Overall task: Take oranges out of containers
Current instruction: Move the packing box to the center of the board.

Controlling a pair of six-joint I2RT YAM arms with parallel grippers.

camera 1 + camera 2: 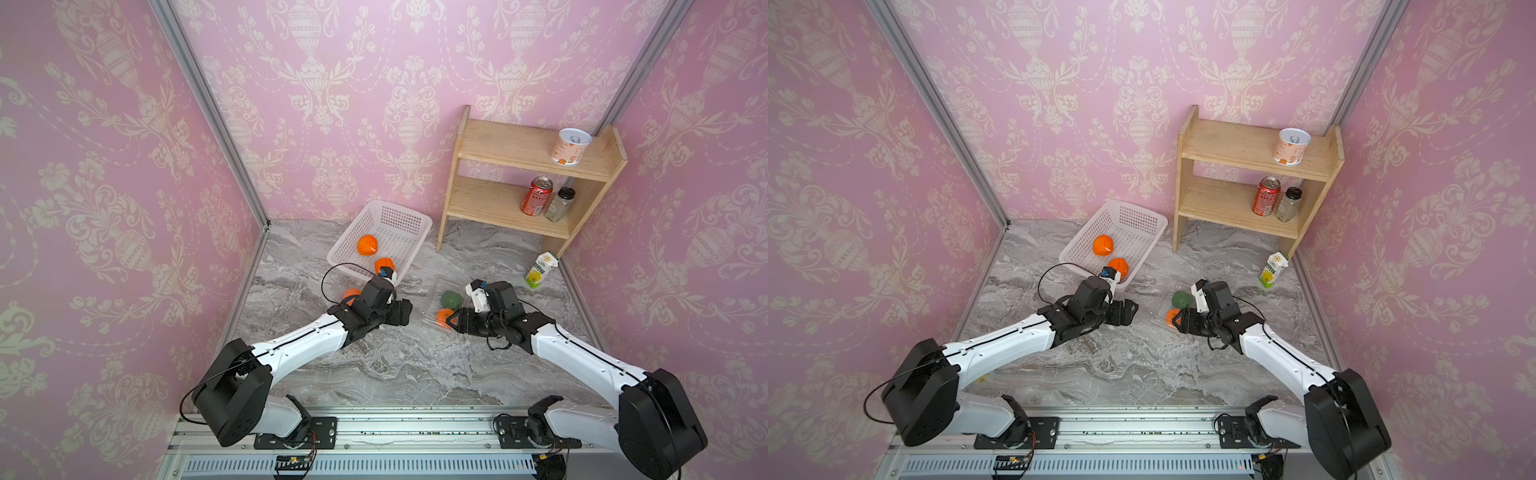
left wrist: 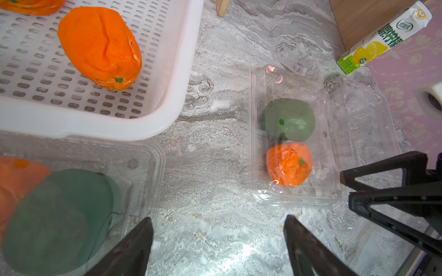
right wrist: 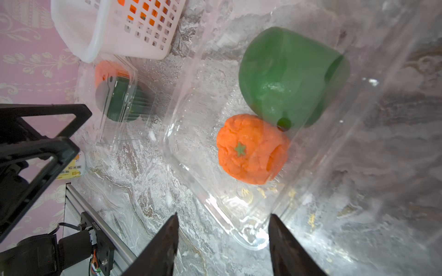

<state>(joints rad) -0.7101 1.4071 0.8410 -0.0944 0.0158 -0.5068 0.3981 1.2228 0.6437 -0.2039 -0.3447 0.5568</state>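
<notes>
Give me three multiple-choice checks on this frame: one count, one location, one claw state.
1. How many oranges lie in the white basket?
A) one B) two C) four
2. The red can stands on:
A) the shelf, lower board B) the shelf, top board C) the basket floor
3. The left claw is:
A) shut on an orange B) shut, empty C) open, empty

Answers:
1 B: two orange fruits show inside it in both top views.
2 A: it stands beside the jar on the lower board.
3 C: its fingers are spread, with only bare table between them.
</notes>
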